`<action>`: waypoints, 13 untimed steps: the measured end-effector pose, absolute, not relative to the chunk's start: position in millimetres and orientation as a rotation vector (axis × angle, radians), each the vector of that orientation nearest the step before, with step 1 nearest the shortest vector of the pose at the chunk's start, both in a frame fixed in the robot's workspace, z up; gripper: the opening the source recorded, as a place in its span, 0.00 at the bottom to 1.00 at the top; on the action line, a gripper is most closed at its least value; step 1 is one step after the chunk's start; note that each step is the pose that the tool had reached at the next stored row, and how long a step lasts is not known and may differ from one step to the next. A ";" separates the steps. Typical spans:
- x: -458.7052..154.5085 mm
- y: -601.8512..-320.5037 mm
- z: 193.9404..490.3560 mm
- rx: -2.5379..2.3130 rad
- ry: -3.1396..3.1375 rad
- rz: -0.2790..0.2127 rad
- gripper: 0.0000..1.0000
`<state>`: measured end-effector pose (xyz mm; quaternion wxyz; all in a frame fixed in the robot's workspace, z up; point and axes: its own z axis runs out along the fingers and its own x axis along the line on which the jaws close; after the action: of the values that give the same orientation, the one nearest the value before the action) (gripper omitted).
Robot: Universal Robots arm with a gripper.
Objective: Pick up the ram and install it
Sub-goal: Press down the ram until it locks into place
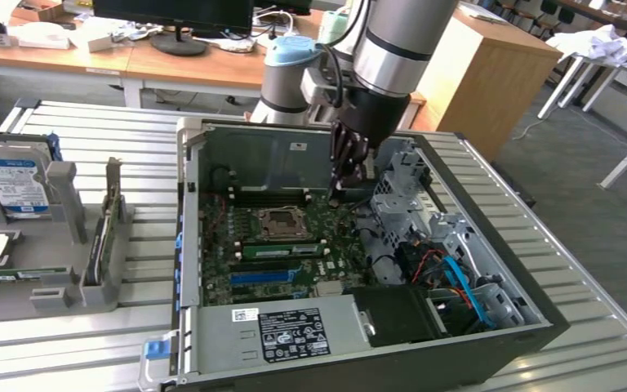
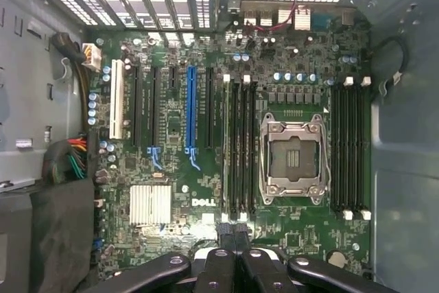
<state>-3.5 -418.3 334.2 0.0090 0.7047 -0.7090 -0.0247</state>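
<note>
Exterior view: I've got the gripper [image 1: 349, 186] down inside the open PC case [image 1: 237, 155] on the tabletop [image 1: 74, 343], fingers together, nothing between them as far as I can see. The ram [image 1: 281, 249] sits in a slot just beside the CPU socket [image 1: 283, 222], apart from the gripper. A hard drive [image 1: 14, 186] stands in the grey rack on the exterior view's left. Wrist view: gripper [image 2: 233, 232] closed and empty over the motherboard [image 2: 171, 169] edge. The ram [image 2: 227, 145] is in the slot bank next to the CPU socket [image 2: 293, 157], with the blue slot [image 2: 190, 108] beyond it.
</note>
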 end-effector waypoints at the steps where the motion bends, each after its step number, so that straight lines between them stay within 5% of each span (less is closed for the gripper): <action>1: -3.5 -418.3 332.4 2.201 -2.215 -0.077 0.11; 13: -3.5 -418.3 312.5 2.202 -2.215 -0.077 0.11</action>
<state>-3.5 -418.3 312.5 0.0088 0.7047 -0.7090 -0.0246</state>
